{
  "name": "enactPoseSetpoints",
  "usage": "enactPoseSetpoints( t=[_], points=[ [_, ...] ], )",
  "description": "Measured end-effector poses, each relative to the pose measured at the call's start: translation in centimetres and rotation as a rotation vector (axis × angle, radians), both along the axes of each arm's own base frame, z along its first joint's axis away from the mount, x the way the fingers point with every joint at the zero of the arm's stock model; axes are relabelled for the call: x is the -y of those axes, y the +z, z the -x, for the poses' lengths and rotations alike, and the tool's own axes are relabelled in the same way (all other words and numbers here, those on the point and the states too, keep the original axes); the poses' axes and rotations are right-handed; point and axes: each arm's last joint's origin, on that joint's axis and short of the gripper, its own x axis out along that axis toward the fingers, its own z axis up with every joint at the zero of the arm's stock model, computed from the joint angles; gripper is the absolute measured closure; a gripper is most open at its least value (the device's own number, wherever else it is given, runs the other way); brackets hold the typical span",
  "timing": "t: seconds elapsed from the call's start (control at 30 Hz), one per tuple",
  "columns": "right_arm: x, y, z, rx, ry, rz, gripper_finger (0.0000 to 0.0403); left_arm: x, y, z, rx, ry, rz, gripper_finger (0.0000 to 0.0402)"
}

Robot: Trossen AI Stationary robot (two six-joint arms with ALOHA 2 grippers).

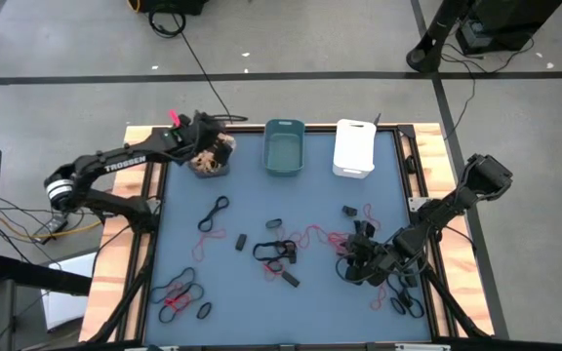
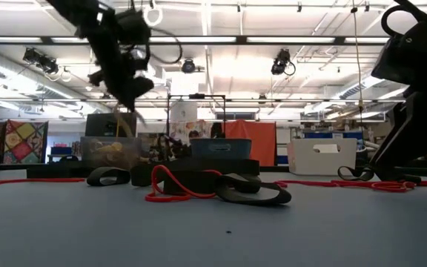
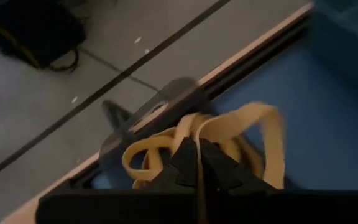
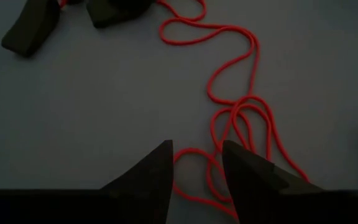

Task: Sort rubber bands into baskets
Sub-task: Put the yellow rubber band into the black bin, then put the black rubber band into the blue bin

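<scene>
Left pincer clenched on tan rubber band above dark grey basket; right pincer parted, straddling red bands on worktop.

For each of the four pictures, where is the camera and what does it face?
High: overhead, facing down; both arms, teal-blue plastic basket.
Low: table height, facing the room; teal-blue basket shared with high.
Left wrist: over dark grey basket; left gripper shut on tan bands.
Right wrist: facing table; right gripper open over thin red bands.
</scene>
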Motion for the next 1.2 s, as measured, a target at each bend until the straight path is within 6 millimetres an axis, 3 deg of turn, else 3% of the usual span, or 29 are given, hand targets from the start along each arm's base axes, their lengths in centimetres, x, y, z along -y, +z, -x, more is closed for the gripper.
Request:
enactPoseSetpoints(
  t=[0.27,0.47,0.9,1.2],
  points=[
    [0.0,0.0,0.0,0.009,-0.007,0.010,0.0253,-1.8,-2.8,2.5,0.016,0.164,0.035,0.0394],
    [0.1,0.1,-0.1,0.019,-0.016,0.022,0.0253,-2.1,-3.4,3.4,0.032,0.240,0.068,0.0375],
    [0.4,0.1,-0.3,0.029,-0.040,0.029,0.0253,-2.5,-3.0,2.9,0.121,0.246,0.023,0.0217],
    [0.3,0.0,-0.2,0.004,0.011,0.048,0.0253,-1.6,-2.5,1.3,0.207,0.085,0.060,0.0198]
  ],
)
